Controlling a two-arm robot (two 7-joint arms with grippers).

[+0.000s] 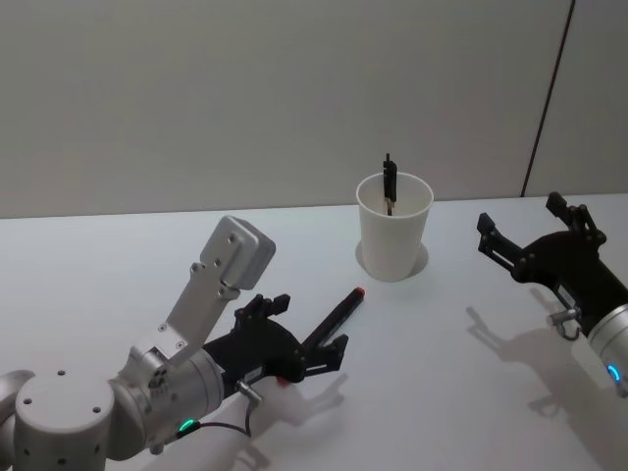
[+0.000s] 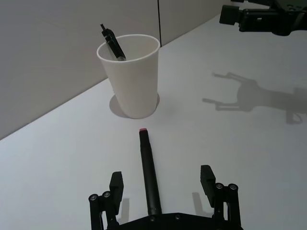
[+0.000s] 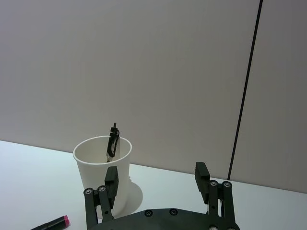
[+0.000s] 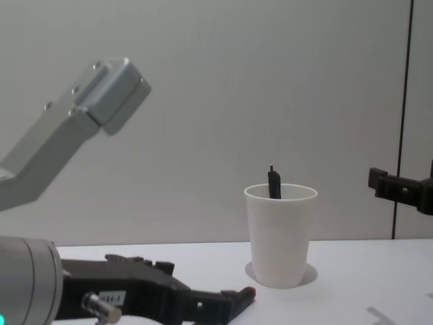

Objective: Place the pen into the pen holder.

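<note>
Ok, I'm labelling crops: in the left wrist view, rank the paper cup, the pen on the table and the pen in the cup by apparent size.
1. Paper cup, largest.
2. Pen on the table, long but thin; nearness to the camera enlarges it.
3. Pen in the cup, smallest, mostly hidden inside.

Bright, even overhead light, soft grey shadows on the white table (image 1: 98, 265), faint shadow around the pen holder (image 1: 393, 231)

Silver arm (image 1: 201, 294), black left gripper (image 1: 312, 329) (green light (image 1: 183, 426)).
</note>
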